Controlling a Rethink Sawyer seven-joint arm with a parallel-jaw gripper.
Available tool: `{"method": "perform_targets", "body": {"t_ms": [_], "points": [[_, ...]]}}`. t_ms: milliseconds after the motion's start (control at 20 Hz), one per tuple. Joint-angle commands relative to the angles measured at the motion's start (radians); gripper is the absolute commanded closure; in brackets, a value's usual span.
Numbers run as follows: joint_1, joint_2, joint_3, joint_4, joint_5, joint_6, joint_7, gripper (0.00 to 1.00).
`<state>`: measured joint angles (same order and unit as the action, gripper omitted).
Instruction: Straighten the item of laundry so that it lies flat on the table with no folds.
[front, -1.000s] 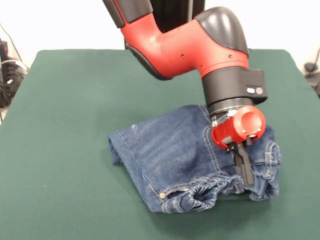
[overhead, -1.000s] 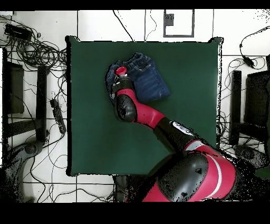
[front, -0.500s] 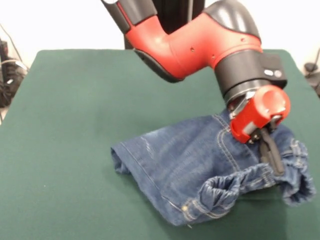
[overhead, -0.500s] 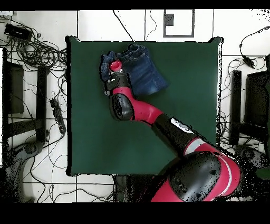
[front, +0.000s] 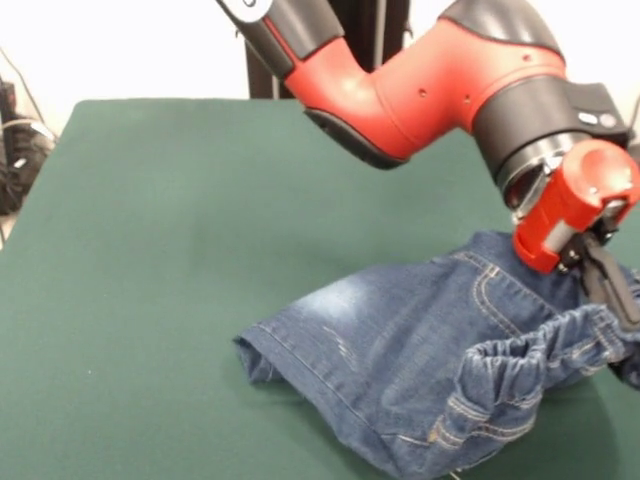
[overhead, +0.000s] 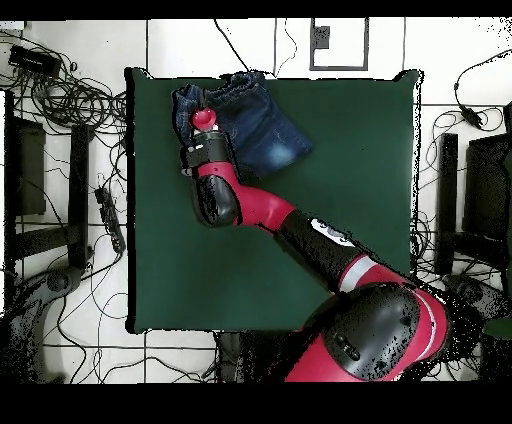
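The gathered waistband of the jeans (front: 420, 350) is clamped by the gripper (front: 612, 290) and held raised above the green table (front: 150, 250).

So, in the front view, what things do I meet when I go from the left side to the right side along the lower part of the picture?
Bare green table → folded leg end of the blue denim jeans → gathered elastic waistband → the gripper, down at the waistband near the right edge.
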<state>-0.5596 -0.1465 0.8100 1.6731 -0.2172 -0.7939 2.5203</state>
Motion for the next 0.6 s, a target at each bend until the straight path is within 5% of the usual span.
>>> {"method": "perform_targets", "body": {"t_ms": [50,600], "points": [[0.033,0.017,0.071,-0.083,-0.003,-0.058,0.241,1.00],[0.039,0.080,0.156,-0.145,-0.150,-0.143,0.287,1.00]]}}
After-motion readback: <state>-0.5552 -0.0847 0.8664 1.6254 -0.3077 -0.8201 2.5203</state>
